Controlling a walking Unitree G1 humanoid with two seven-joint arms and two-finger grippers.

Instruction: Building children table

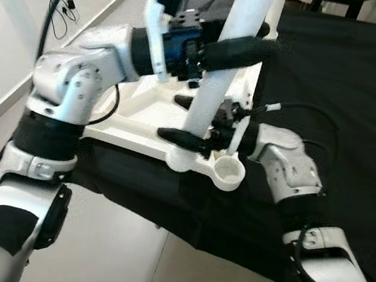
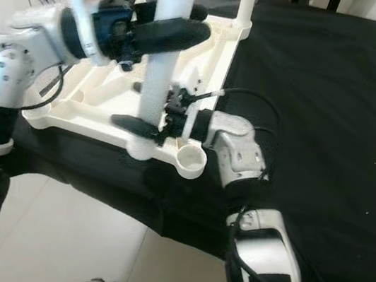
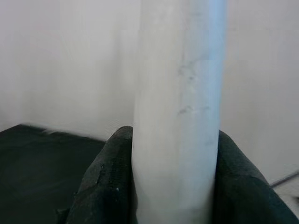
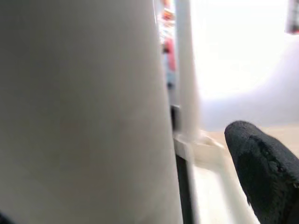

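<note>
1. Right gripper (image 1: 198,141) open low around white table leg (image 1: 215,81), fingertips partly hidden behind it.
2. Left gripper (image 1: 249,49) clenched higher on same leg, top cut off.
3. Leg held in the air above upturned white tabletop (image 1: 132,131) on black cloth (image 1: 354,88).

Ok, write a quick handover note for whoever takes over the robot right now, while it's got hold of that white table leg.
Left gripper: shut on the white leg, high up on it; the left wrist view shows both fingers pressed against it.
Right gripper: at the base of the same leg, fingers either side; open, not gripping.
Tabletop: white, lying upside down on the black cloth, another leg already upright at the far corner.
Done: this leg is held in the air above the tabletop.
Left: it is still to be seated; an empty socket sits beside it.
</note>
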